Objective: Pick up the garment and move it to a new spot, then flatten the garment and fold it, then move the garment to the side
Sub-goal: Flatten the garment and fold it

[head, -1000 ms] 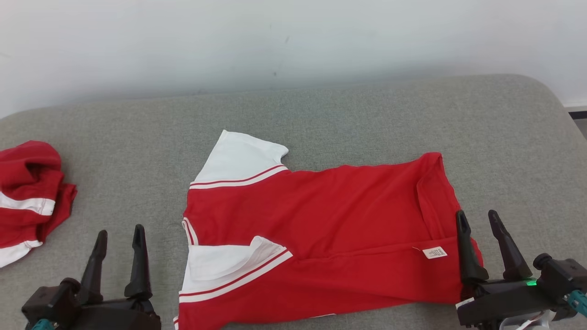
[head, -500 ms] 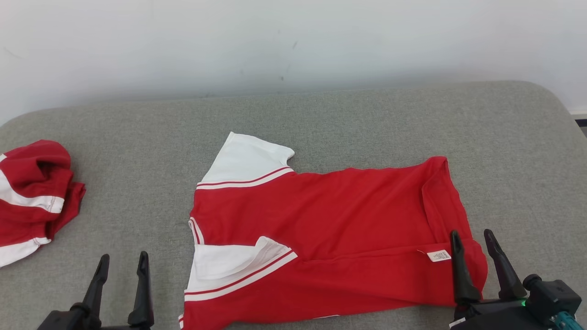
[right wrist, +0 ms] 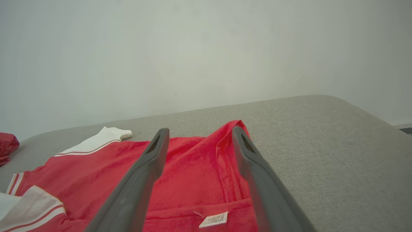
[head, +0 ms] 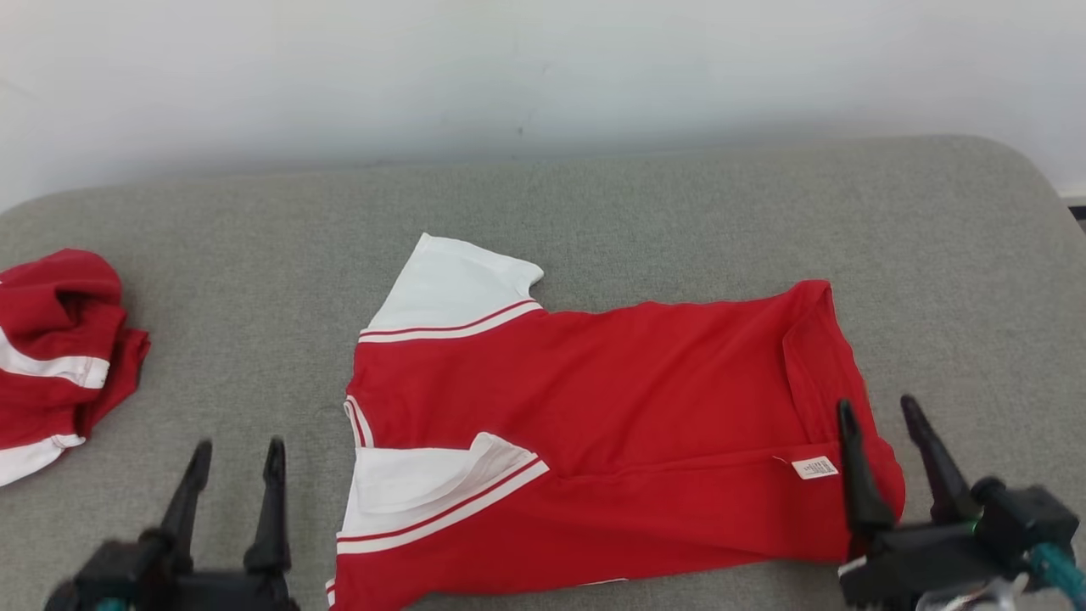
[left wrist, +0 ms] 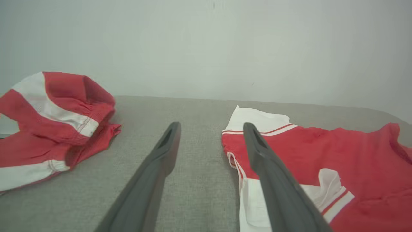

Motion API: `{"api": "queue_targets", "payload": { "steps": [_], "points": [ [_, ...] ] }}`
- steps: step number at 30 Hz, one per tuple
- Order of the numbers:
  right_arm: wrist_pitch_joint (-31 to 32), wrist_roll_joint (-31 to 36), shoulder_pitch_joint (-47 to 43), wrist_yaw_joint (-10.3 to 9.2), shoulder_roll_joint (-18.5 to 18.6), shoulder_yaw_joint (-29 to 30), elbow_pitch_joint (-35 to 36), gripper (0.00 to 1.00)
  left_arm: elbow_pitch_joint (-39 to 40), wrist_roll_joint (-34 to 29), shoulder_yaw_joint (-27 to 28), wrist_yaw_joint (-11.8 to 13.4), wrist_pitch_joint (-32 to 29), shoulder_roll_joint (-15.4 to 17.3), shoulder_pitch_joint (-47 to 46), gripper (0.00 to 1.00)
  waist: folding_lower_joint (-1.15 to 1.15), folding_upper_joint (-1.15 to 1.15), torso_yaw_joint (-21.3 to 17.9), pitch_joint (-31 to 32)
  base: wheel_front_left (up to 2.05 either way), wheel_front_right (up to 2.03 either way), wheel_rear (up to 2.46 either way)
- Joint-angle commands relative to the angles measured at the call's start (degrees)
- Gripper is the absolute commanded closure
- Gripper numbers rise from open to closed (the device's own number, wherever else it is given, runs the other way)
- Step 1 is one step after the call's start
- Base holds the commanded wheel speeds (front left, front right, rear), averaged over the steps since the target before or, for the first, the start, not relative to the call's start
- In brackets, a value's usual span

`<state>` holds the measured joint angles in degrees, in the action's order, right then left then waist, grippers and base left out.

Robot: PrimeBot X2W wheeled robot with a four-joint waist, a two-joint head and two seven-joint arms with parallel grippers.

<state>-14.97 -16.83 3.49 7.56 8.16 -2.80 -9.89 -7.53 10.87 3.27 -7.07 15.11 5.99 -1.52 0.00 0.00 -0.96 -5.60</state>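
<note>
The left end effector (head: 238,445) in the head view has its two dark fingers spread moderately apart with nothing between them, over bare grey cushion (head: 679,212) just off the garment's collar end. The right end effector (head: 876,406) is parted about as widely and also empty. Its inner finger crosses the garment's hem edge, just beside the white care label (head: 814,468); whether it touches the cloth I cannot tell. The garment (head: 594,407), a red shirt with white sleeves, lies spread and mostly flat on the cushion. One sleeve (head: 454,284) sticks out from its far edge, and the other sleeve (head: 416,484) is folded inward onto the red body. A crumpled red-and-white cloth (head: 59,339) sits well apart from the garment, beyond its collar end. A pale wall (head: 509,68) rises behind the cushion.

In the left wrist view, the left end effector (left wrist: 211,125) is open and holds nothing. One finger crosses over the garment's (left wrist: 338,151) collar edge, and the other is over bare cushion. The crumpled cloth (left wrist: 54,129) lies away from the garment, past that bare strip.

In the right wrist view, the right end effector (right wrist: 200,130) is spread and empty, over the garment's (right wrist: 193,174) hem end. The folded hem and the care label (right wrist: 214,219) show between its fingers.
</note>
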Motion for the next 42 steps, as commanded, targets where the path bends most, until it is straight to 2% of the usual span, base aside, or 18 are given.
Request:
{"api": "queue_targets", "payload": {
  "steps": [1, 5, 9, 14, 19, 30, 37, 42],
  "points": [
    [-0.08, -0.22, 1.19, -0.16, 0.78, 0.12, -0.16, 0.0, 0.01, 0.11, -0.16, -0.14, 0.05, 0.75, -1.89, 0.0, 0.0, 0.0, -0.47, -1.1, 0.0, 0.0, 0.0],
    [2.07, -1.17, 7.59, -0.16, 3.14, -0.13, -3.15, 0.0, -2.29, 0.91, -3.01, -0.29, 0.04, 4.46, -10.05, 0.0, 0.0, 0.0, -1.37, -4.73, 0.0, 0.0, 0.0],
    [5.85, -1.57, 15.92, -0.16, 4.34, -0.85, -7.48, 0.0, -5.23, 3.99, -8.55, -0.32, -1.88, 9.22, -20.84, 0.0, 0.0, 0.0, -2.61, -9.7, 0.0, 0.0, 0.0],
    [8.51, -0.92, 26.0, -0.16, 3.96, -2.76, -13.43, 0.0, -9.62, 9.76, -14.94, -0.34, -5.51, 15.2, -33.81, 0.0, 0.0, 0.0, -4.84, -15.87, 0.0, 0.0, 0.0],
    [9.06, -1.07, 33.24, -0.16, 2.64, -4.69, -19.71, 0.0, -15.03, 16.19, -20.32, -0.35, -8.83, 19.31, -43.96, 0.0, 0.0, 0.0, -7.44, -20.13, 0.0, 0.0, 0.0],
    [6.79, -3.28, 41.97, -0.15, -1.36, -8.13, -29.21, 0.0, -28.14, 24.52, -32.5, -0.35, -13.56, 24.35, -56.49, 0.0, 0.0, 0.0, -12.03, -23.65, 0.0, 0.0, 0.0],
    [6.44, -5.56, 47.13, -0.16, -3.48, -12.46, -33.24, 0.0, -34.47, 29.19, -37.86, -0.36, -17.0, 26.05, -60.65, 0.0, 0.0, 0.0, -13.93, -25.12, 0.0, 0.0, 0.0],
    [7.21, -7.13, 50.07, -0.16, -4.04, -14.01, -36.6, 0.0, -37.18, 30.79, -41.61, -0.37, -18.54, 26.09, -63.28, 0.0, 0.0, 0.0, -14.15, -26.16, 0.0, 0.0, 0.0]
  ]
}}
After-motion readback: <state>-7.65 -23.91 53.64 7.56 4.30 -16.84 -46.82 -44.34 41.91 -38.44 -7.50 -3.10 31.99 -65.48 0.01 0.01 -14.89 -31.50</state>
